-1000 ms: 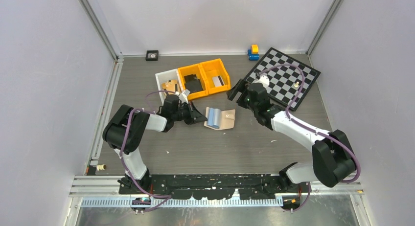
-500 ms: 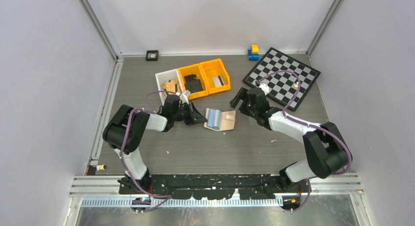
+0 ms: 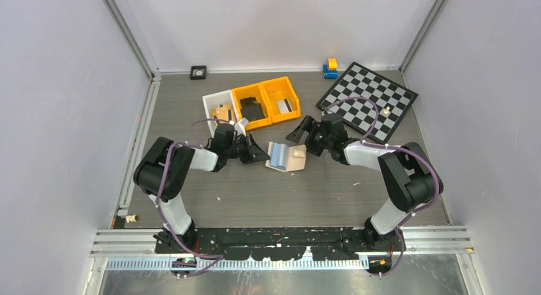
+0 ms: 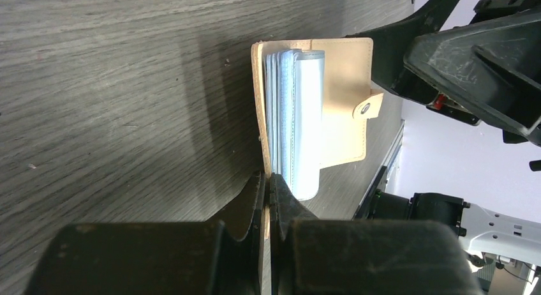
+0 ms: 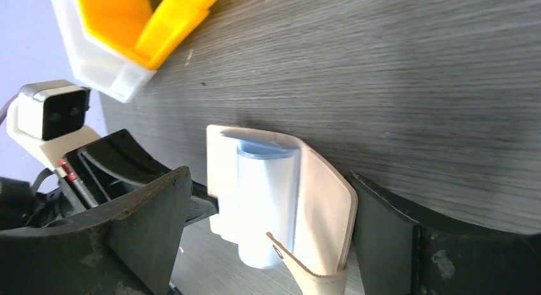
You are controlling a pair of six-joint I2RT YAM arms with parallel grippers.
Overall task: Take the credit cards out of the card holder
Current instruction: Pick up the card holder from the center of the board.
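Observation:
The beige card holder [image 3: 295,157] lies open on the table, its bluish see-through pockets [image 3: 277,156] standing up from the spine. My left gripper [image 4: 268,180] is shut on the edge of the holder's left cover [image 4: 258,116], low at the table. My right gripper [image 5: 268,173] is open, one finger on either side of the card holder [image 5: 325,205] without touching it; from above, the right gripper [image 3: 298,134] sits just up and right of the holder. No credit cards can be made out inside the pockets [image 5: 265,193]. A light card with a dark stripe [image 3: 285,105] lies in the right orange bin.
A white bin [image 3: 212,103] and two orange bins [image 3: 268,90] stand behind the holder, one holding a black item [image 3: 252,110]. A chessboard [image 3: 370,97] lies at the back right with a small piece [image 3: 386,108] on it. A blue-yellow toy [image 3: 330,68] stands by the back wall.
My right arm has swung left from the chessboard's edge and come down to the card holder, still open. The left gripper and the holder have not moved.

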